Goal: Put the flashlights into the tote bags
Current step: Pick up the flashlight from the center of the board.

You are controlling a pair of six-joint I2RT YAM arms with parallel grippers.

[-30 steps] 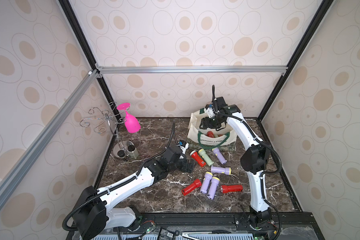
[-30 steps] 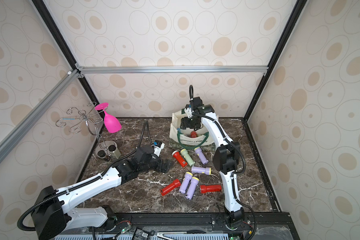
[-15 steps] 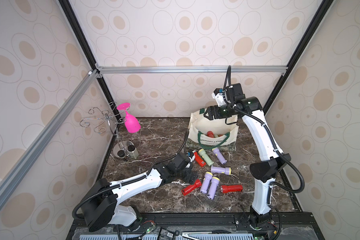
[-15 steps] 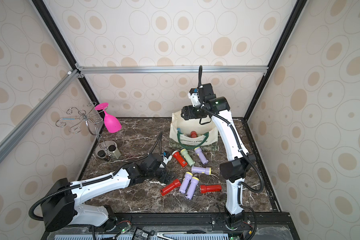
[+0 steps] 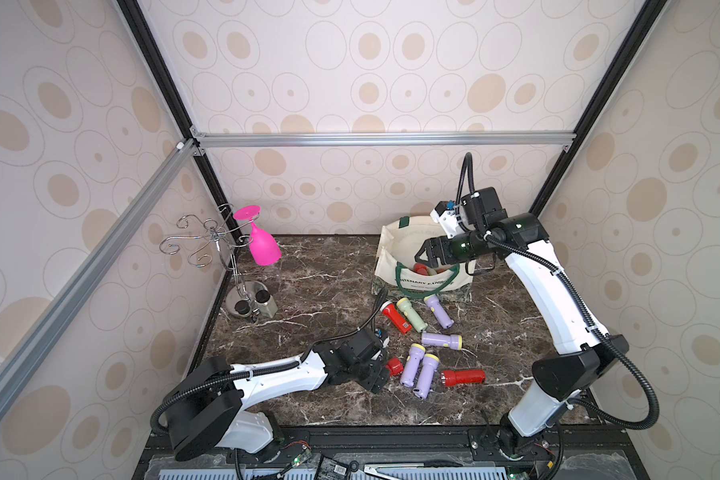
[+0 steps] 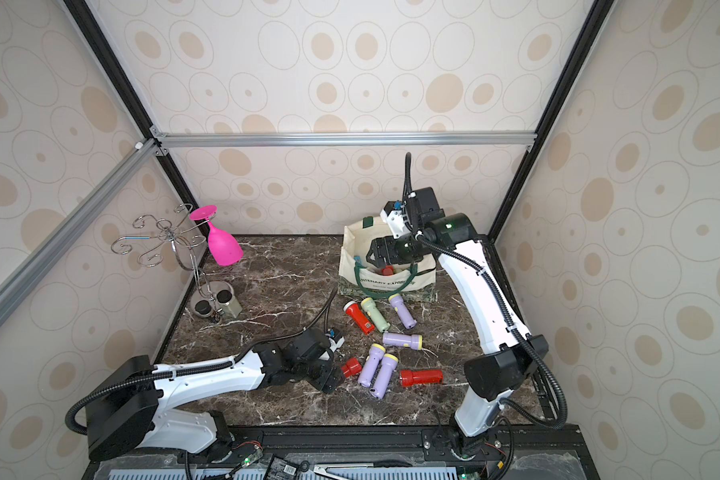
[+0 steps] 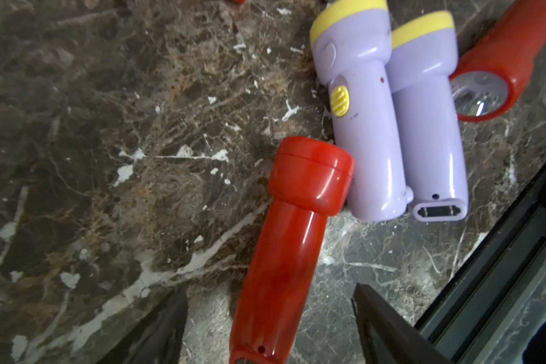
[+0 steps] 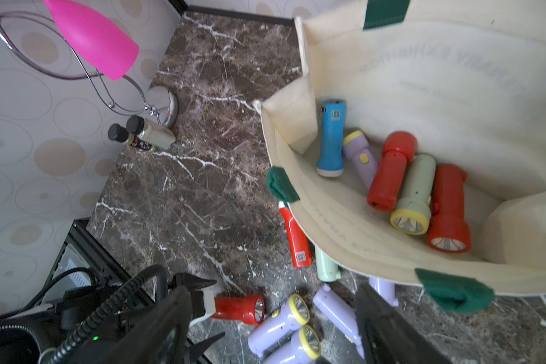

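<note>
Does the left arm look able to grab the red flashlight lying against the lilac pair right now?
Probably yes. The left gripper sits with open jaws straddling the handle of the red flashlight, bare tabletop on both sides; only its head touches a lilac flashlight, away from the jaws.

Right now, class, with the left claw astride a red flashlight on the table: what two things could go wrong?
The red flashlight seems to touch a lilac flashlight with its head; closing the left claw may shove both. The open right claw hangs over the tote bag; dropping lower, it could snag a green handle.
</note>
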